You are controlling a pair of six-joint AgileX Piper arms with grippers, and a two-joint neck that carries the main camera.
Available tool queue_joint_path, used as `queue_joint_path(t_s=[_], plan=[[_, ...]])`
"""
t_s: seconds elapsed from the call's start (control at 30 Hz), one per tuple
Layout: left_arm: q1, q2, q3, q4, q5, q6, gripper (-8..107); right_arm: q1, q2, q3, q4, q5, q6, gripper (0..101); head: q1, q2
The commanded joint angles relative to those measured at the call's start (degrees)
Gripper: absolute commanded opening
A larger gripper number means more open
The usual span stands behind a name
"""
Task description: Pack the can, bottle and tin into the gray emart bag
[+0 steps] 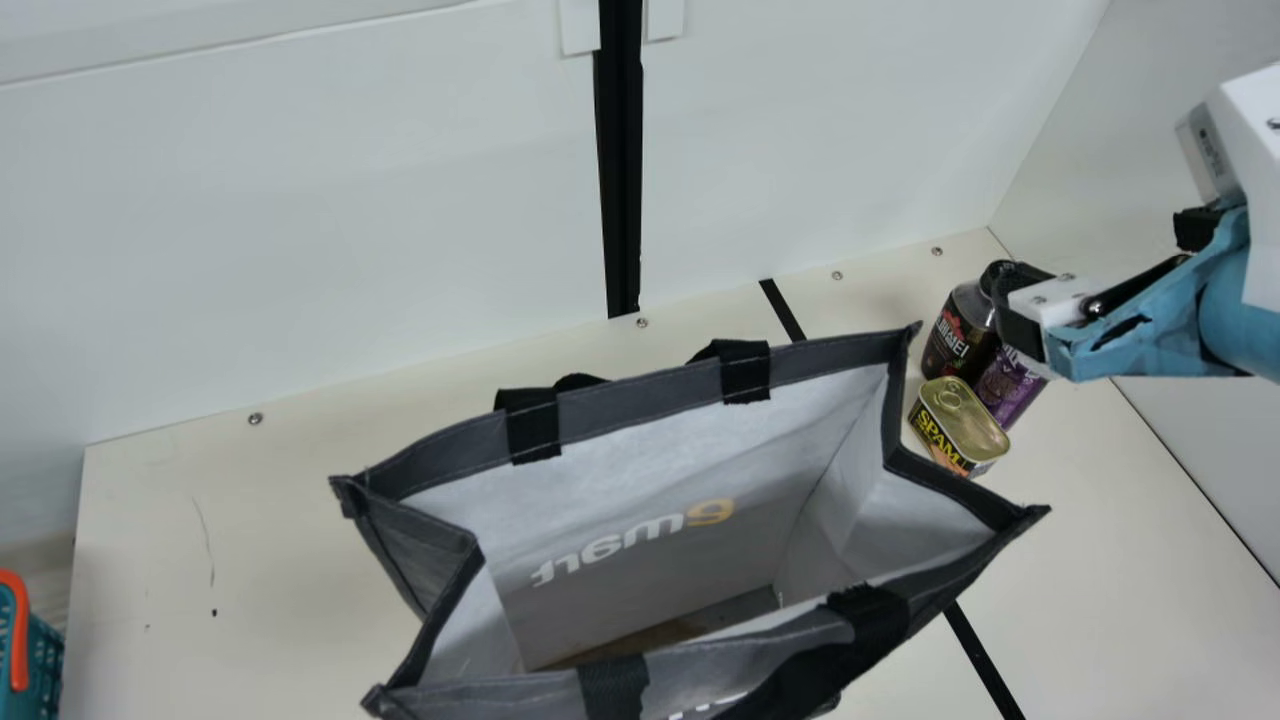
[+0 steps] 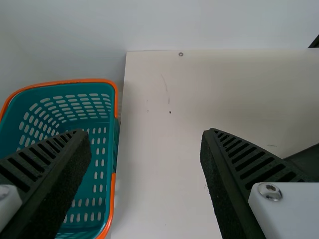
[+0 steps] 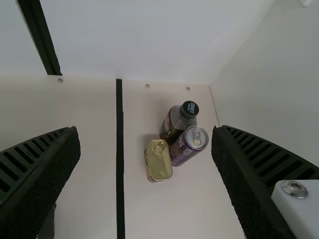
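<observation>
Three items stand close together on the table (image 1: 250, 540), just beside the bag's right end in the main view: dark bottle (image 1: 957, 335), purple can (image 1: 1003, 388), tin (image 1: 968, 418). Gray bag (image 1: 640, 402) is upright, mouth open, black handles (image 1: 745, 372). Right gripper (image 1: 1003, 285) hangs above the group, fingers wide apart, holding nothing. Left gripper (image 2: 147, 137): also spread wide, nothing held. Teal basket (image 2: 65, 82) with orange rim sits beside the table's left edge.
</observation>
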Motion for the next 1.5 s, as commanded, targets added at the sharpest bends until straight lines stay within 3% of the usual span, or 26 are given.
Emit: queue_joint_path(t_s=[0.0, 0.53, 1.47], plan=[[0.0, 0.0, 0.0, 0.0, 0.0, 0.0, 90, -0.05, -0.03, 0.6, -0.29, 0.02, 0.39, 91, -1.3, -0.14], [0.0, 0.0, 0.0, 0.0, 0.0, 0.0, 90, -1.17, -0.73, 6.32, -1.54, 0.02, 2.08, 91, -1.3, -0.14], [0.0, 0.0, 0.0, 0.0, 0.0, 0.0, 90, -1.09, -0.69, 6.35, -1.57, -0.09, 2.11, 91, -1.3, -0.14]])
